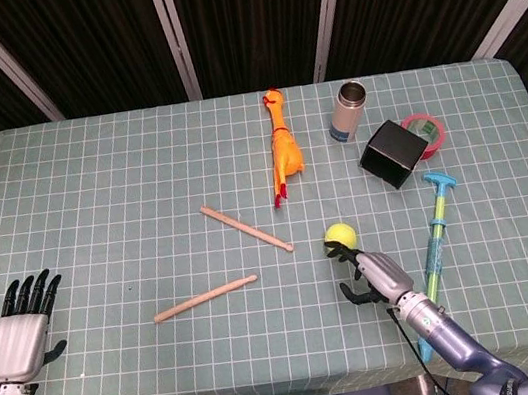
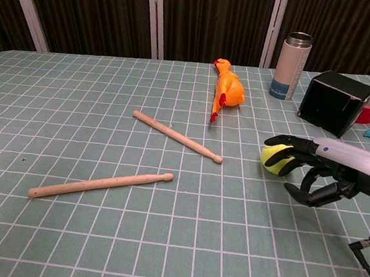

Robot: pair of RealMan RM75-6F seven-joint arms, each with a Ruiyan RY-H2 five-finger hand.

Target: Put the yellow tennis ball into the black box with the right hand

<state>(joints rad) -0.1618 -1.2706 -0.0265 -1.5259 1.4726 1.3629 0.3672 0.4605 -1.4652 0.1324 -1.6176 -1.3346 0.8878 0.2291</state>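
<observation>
The right hand (image 2: 315,172) hangs low over the bench (image 1: 114,212) with its fingers (image 2: 287,145) curled loosely over the top of the yellow tennis ball (image 2: 275,159); whether they press the ball or only arch above it cannot be told, and the thumb stays apart below. The ball sits on the checked cloth toward the near right. The black box (image 1: 391,153) stands well apart toward the far right edge, tilted, just beside a red tape roll (image 1: 427,129) and near a steel bottle (image 1: 348,110). Between ball and box the cloth lies bare. A blue-green stick tool (image 1: 436,229) lies just right of the hand. The left hand (image 1: 18,332) rests at the near left edge, fingers straight and slightly spread, holding nothing.
</observation>
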